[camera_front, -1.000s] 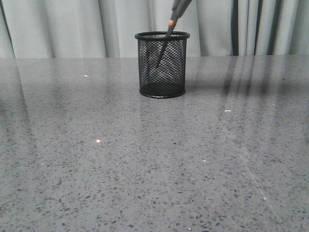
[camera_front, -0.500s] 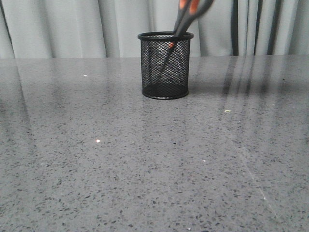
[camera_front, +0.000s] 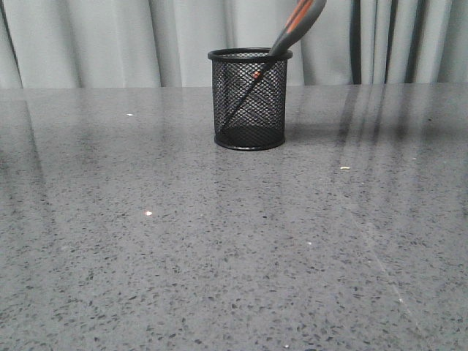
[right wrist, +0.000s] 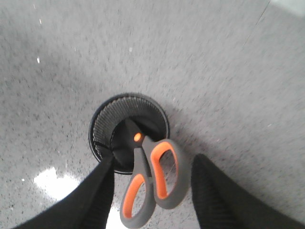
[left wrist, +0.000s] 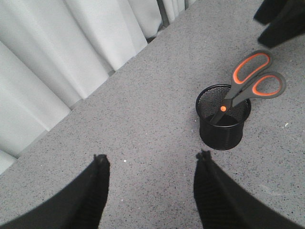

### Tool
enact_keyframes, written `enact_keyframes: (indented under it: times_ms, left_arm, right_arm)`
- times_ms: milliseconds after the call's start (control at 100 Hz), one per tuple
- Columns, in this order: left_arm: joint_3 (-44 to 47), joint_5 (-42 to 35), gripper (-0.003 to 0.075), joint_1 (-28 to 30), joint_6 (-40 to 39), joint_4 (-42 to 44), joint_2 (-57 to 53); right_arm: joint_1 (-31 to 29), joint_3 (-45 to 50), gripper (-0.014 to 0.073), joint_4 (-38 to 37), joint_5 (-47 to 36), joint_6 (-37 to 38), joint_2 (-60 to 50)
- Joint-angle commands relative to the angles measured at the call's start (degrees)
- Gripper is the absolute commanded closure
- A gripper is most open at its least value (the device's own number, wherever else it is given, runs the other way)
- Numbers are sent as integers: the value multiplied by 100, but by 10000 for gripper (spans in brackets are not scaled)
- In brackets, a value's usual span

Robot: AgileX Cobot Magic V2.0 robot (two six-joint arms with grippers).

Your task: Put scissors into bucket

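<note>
Grey speckled table (camera_front: 219,256), curtain (camera_front: 110,40) behind. Bucket (camera_front: 248,99) upright near back edge. Scissors (camera_front: 289,33) stand blades-down in bucket, leaning on rim, handles out. Left gripper (left wrist: 150,162) spread apart, holding nothing; right gripper (right wrist: 152,164) spread apart above scissors' handles, not gripping.

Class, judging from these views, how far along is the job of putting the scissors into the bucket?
Done: the scissors stand blades-down in the bucket, handles leaning on its rim. In hand: nothing; the right claw is open above the handles, the left claw open and apart. Left: withdrawing the right arm.
</note>
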Motion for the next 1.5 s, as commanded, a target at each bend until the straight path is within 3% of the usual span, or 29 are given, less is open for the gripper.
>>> enact_keyframes:
  times_ms: [0,120,240,350,440,610,740,1110,1280,1490]
  left_arm:
    - [-165,-180,344,16,-57,-283,-169]
    - [-165,-121,344,16,-65,-283,-169]
    - [-165,-69,381,16,-108,-283,-169]
    - [-165,-56,542,16,-245,-283,-169]
    - [-165,45,743,16,-319,-283,-169]
    - [112,-203,740,16,-533,-283,-381]
    - [794,-1116,740,16,-533,-273,-933]
    - [4878,-4916,740,16,-47,-521,-3625]
    - [6610,-5610,740,16,-47,-521,-4923]
    - [8101,-5985,740,16,-47,-775,-6388]
  right_arm:
    - [-26,-306,264,-93,162,4,-465]
    - [-26,-306,307,-93,43,12,-721]
    - [-26,-306,475,-93,-45,26,-929]
    - [-26,-214,668,-93,-171,26,-1107]
    - [-26,-20,643,-93,-431,37,-1314]
    - [-26,820,638,-136,-1353,37,-1926]
    - [-26,1835,638,-238,-2440,37,-2663]
    - [-26,5960,638,-326,-5655,37,-5195]
    - [-26,7562,638,-326,-6344,37,-6387]
    - [-26,9141,638,-313,-7303,37,-7682]
